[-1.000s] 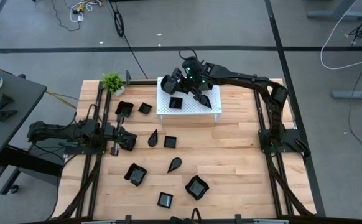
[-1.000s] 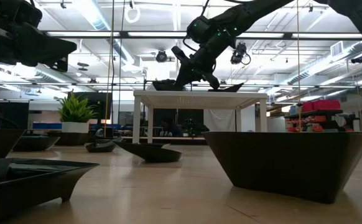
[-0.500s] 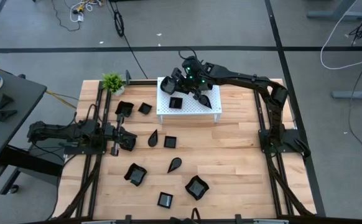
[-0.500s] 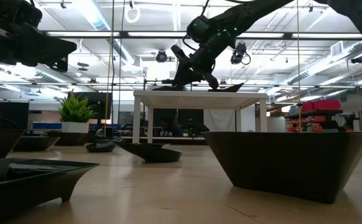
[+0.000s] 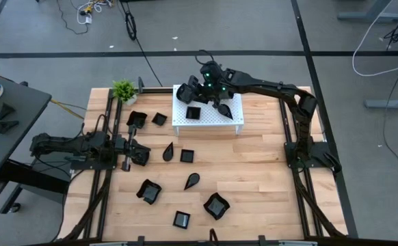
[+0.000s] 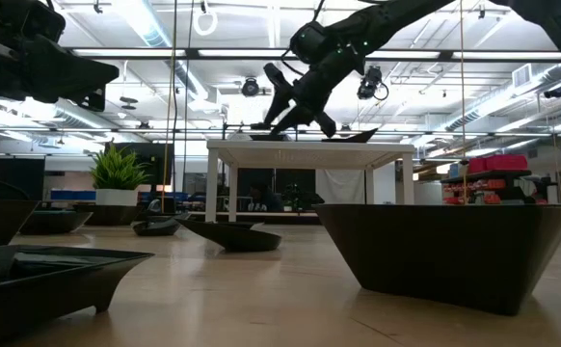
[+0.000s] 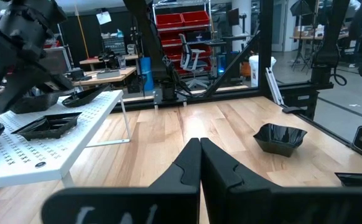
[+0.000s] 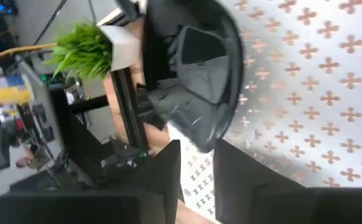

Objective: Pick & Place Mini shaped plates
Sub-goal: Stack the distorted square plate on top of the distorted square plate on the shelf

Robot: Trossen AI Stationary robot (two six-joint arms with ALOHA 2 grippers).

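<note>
My right gripper (image 8: 197, 163) hangs open over the far left corner of the white perforated stand (image 8: 305, 93). Just past its fingertips, a rounded black mini plate (image 8: 196, 68) lies on its underside on the stand, at that corner (image 5: 184, 96). A square plate (image 5: 193, 113) and a teardrop plate (image 5: 227, 108) also rest on the stand. In the low view the right gripper (image 6: 295, 108) stands above the stand top with its fingers apart. My left gripper (image 7: 199, 163) is shut and empty, parked level at the table's left side (image 5: 143, 154).
Several more black plates lie on the wooden table, among them a teardrop (image 5: 192, 180), a square (image 5: 181, 219) and a wavy one (image 5: 216, 205). A small green plant (image 5: 124, 90) stands at the far left corner, beside the stand. Bare wood lies on the right half.
My right gripper has opened and let go of the rounded plate, which stays lying on the stand's far left corner. The gripper has rolled a little and its fingers now stand spread just above the plate.
</note>
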